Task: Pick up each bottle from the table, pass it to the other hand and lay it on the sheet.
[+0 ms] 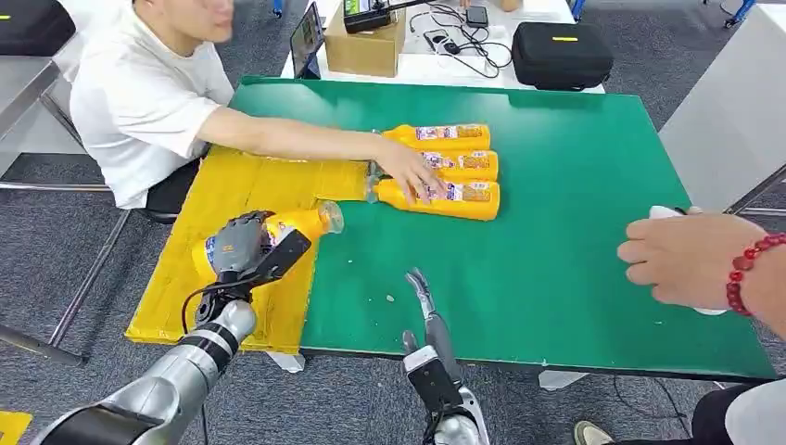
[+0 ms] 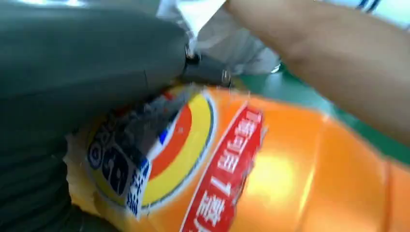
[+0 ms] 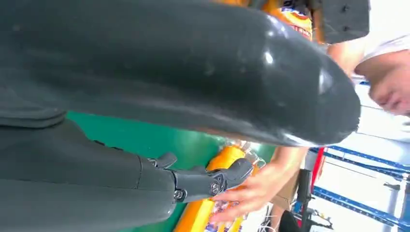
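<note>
Head view. Green surface: flat, matte, rectangular, lying across the centre and right of the frame. Yellow sheet: creased, papery-looking, lying at centre left, overlapping the left end of the surface. Held bottle: smooth plastic, orange liquid, printed label, clear neck pointing right, lying sideways at lower left over the sheet. Left hand: grey and dark, fingers wrapping the label end of the held bottle. Right hand: slim dark fingers stretching straight up the frame at bottom centre over the green, carrying nothing. Three bottles: same rounded orange form, lying side by side at upper centre, caps toward the sheet. Seated person's hand: resting on the nearest of the three. Second person's hand: at the right edge, wearing a red bead bracelet. Black case and cardboard box: sitting on a white table at the top.

Left wrist view. Held bottle: glossy orange wall, blurred blue, red and yellow label, pressing against the left hand. A bare forearm is crossing the upper right.

Right wrist view. Right hand: thick rounded grey thumb spanning the top, dark fingers spreading apart below. An orange bottle is lying on the green under a person's hand.
</note>
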Robot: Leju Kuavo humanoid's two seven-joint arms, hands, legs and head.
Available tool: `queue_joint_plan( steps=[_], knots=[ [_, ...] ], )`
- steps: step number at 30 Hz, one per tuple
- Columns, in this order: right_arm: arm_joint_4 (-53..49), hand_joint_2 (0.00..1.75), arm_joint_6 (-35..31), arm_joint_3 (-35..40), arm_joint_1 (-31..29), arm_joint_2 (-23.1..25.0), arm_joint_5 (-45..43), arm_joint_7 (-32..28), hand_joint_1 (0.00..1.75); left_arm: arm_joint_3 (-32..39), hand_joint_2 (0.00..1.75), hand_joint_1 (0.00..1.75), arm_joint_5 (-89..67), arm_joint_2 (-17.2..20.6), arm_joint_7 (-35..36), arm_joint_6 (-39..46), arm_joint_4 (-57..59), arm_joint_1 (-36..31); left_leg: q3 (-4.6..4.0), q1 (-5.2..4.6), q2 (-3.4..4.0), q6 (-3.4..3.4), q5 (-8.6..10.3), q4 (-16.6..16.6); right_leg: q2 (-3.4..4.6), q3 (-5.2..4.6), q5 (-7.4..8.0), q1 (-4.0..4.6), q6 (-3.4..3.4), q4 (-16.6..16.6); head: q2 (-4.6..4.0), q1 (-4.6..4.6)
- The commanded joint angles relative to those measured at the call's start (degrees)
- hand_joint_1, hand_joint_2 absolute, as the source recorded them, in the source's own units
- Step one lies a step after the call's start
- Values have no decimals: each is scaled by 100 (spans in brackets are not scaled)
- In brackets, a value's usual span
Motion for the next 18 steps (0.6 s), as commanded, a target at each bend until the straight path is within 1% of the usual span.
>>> queue_joint_plan(
  steps=[1, 2, 3, 5, 6, 8, 9, 11, 12, 14, 17, 18],
  knots=[
    [583, 0, -4, -145, -264, 112, -211, -107, 0, 122, 175, 82, 89, 144, 429, -629, 1388, -414, 24, 3, 15, -6, -5, -6, 9, 20, -2, 4, -11, -4, 0, 2],
    [613, 0, 40, -139, -251, 120, -245, -109, 0, 181, 175, 21, 150, 145, 499, -873, 1390, -400, 28, 4, 16, -7, -6, -5, 9, 24, -3, 5, -13, -4, 0, 2],
    [770, 0, 124, -120, -270, 136, -306, -221, 0, -240, 175, 0, -178, 310, 647, -2272, 1327, -383, 45, 5, 23, -9, -8, -10, 15, 38, -4, 8, -17, -7, 0, 2],
    [753, 0, 131, -146, -293, 142, -320, -243, 0, -427, 175, 0, -357, 360, 660, -2501, 1325, -407, 59, 4, 25, -9, -9, -12, 19, 47, -1, 7, -14, -9, 0, 0],
    [746, 0, 129, -181, -325, 153, -318, -249, 0, -518, 175, 0, -435, 375, 655, -2742, 1250, -421, 92, 2, 31, -16, -12, -19, 25, 76, -2, 5, -20, -10, 0, 0],
    [738, 0, 131, -187, -345, 148, -319, -249, 0, -520, 175, 0, -435, 357, 655, -2747, 1233, -448, 90, 0, 29, -14, -13, -14, 21, 72, -7, 3, -19, -2, 0, -2],
    [766, 0, 132, -211, -365, 156, -306, -234, 0, -462, 175, 0, -363, 325, 671, -2896, 1172, -450, 96, 4, 34, -15, -14, -15, 23, 78, -6, 7, -23, -5, 0, 2],
    [790, 0, 189, -204, -377, 163, -304, -236, 0, -467, 175, 0, -314, 290, 528, -3021, 1056, -466, 95, 4, 27, -14, -14, -15, 17, 80, -8, 7, -22, -6, 0, 0],
    [820, 0, 201, -180, -393, 165, -260, -250, 0, -472, 0, 0, -279, 272, 457, -3049, 939, -487, 93, 2, 17, -14, -10, -14, 8, 81, -9, 4, -20, -3, 0, 4],
    [814, 0, 183, -176, -391, 165, -222, -272, 0, -457, 0, 0, -209, 191, 256, -2913, 694, -514, 91, 2, 10, -14, -9, -11, 8, 83, -9, 4, -20, -2, 0, 2],
    [796, 0, 185, -177, -380, 165, -216, -274, 0, -485, 0, 0, -207, 154, 287, -2945, 618, -537, 90, 3, 8, -16, -7, -11, 2, 83, -8, 6, -24, -2, 0, 0],
    [768, 0, 158, -183, -372, 160, -184, -279, 0, -422, 0, 0, -45, 134, 35, -2700, 360, -430, 88, 5, 1, -15, -7, -10, -3, 83, -9, 7, -22, -3, 0, 2]
  ],
)
